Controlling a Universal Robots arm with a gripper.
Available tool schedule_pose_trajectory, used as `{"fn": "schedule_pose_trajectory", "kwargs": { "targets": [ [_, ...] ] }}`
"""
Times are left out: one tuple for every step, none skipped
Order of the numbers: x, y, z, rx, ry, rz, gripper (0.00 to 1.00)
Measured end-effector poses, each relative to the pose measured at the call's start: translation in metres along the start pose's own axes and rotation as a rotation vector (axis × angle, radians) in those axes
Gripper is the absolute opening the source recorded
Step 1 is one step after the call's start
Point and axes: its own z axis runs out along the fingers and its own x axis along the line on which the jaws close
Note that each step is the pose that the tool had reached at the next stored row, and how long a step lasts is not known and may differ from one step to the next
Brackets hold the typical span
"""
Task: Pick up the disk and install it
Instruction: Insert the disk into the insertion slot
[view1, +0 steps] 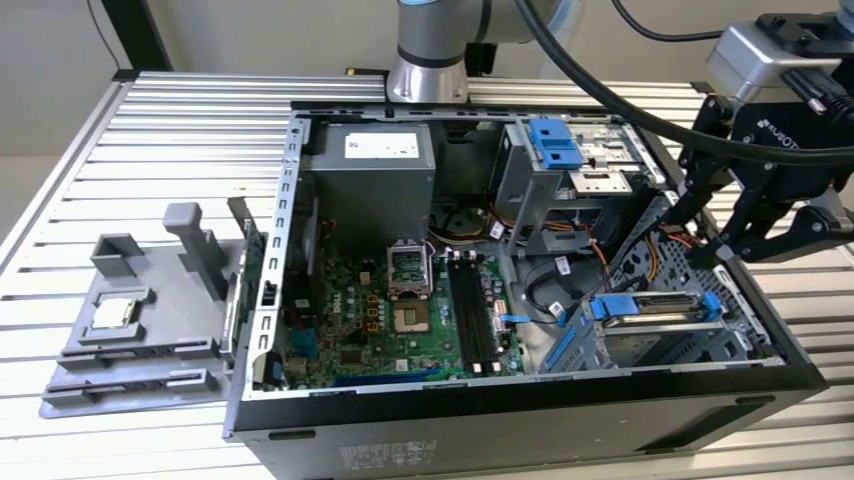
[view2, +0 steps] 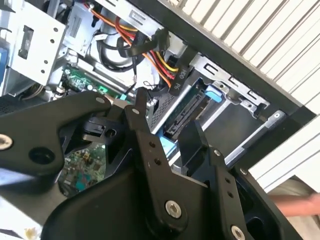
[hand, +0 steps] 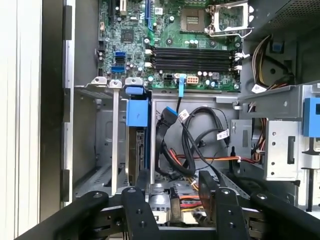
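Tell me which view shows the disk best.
The exterior view: the disk sits on edge in the case, full length visible between its blue carrier ends. The first wrist view shows one blue end and an edge; the second wrist view, just one end.

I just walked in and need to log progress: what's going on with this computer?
A robot arm's gripper hangs over the drive-bay end of an open computer case, at the exterior view's right. It is open and holds nothing. The disk, in its blue frame, sits in a bay inside the case, close to the gripper. Whether it is fully seated cannot be told.
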Motion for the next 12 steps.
{"fn": "schedule_pose_trajectory", "kwargs": {
  "targets": [
    [0.0, -0.0002, 0.0, -0.0032, -0.0027, -0.001, 1.0],
    [0.0, -0.0003, 0.0, -0.005, -0.0067, -0.003, 1.0],
    [0.0, -0.0005, 0.0, -0.0066, -0.0107, -0.006, 1.0],
    [-0.0001, -0.0006, 0.0, -0.0073, -0.012, -0.011, 1.0],
    [0.0, -0.0015, 0.0001, -0.0082, -0.0119, -0.016, 1.0],
    [0.0, -0.0019, 0.0, -0.0097, -0.0116, -0.017, 1.0],
    [0.0, -0.0019, 0.0, -0.0097, -0.0113, -0.016, 1.0],
    [0.0, -0.0024, 0.0, -0.0111, -0.0112, -0.016, 1.0],
    [0.0001, -0.0044, 0.0002, -0.0142, -0.0113, -0.016, 1.0],
    [0.0001, -0.0066, 0.0005, -0.0166, -0.0114, -0.016, 1.0],
    [0.0002, -0.0091, 0.0009, -0.0188, -0.0114, -0.016, 1.0],
    [0.0001, -0.0103, 0.0013, -0.0193, -0.0115, -0.016, 1.0]
  ]
}}
